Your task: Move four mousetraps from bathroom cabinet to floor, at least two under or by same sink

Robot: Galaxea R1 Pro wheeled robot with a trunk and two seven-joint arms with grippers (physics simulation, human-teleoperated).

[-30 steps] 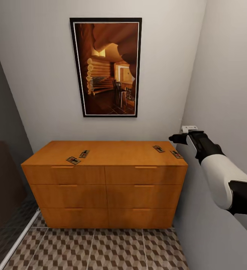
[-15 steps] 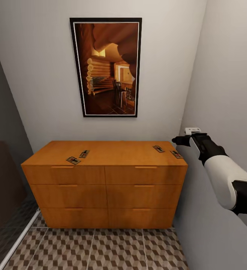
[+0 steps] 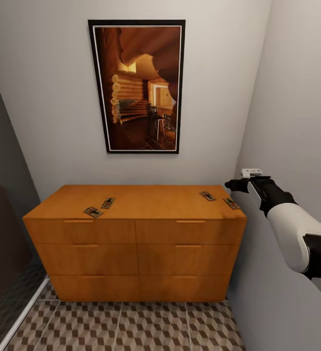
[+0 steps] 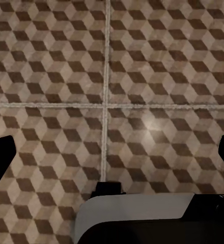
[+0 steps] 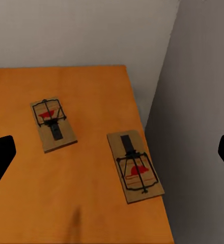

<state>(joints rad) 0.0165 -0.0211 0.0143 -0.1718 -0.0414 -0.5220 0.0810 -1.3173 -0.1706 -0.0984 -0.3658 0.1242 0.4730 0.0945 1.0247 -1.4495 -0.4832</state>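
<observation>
The orange-brown cabinet (image 3: 136, 234) stands against the back wall. All four mousetraps lie on its flat top. Two are near the left front, one (image 3: 93, 212) beside the other (image 3: 108, 203). Two more are at the right end, one (image 3: 207, 196) further in and one (image 3: 231, 204) by the edge. My right gripper (image 3: 235, 185) hovers just above and beyond the right pair. In the right wrist view both traps (image 5: 53, 124) (image 5: 135, 166) lie between the wide-apart fingers (image 5: 0, 157), nothing held. My left gripper (image 4: 112, 147) is open over the cube-patterned bathroom floor (image 4: 142, 66).
A framed picture (image 3: 138, 85) hangs above the cabinet. A grey wall (image 3: 296, 122) runs close along the right side of the cabinet and my right arm. A dark panel (image 3: 4, 234) stands at the left. Tiled floor (image 3: 131, 326) lies before the drawers.
The head view has shifted slightly toward the cabinet. My right gripper has edged a little to the right, near the cabinet's right end. The mousetraps have not moved.
</observation>
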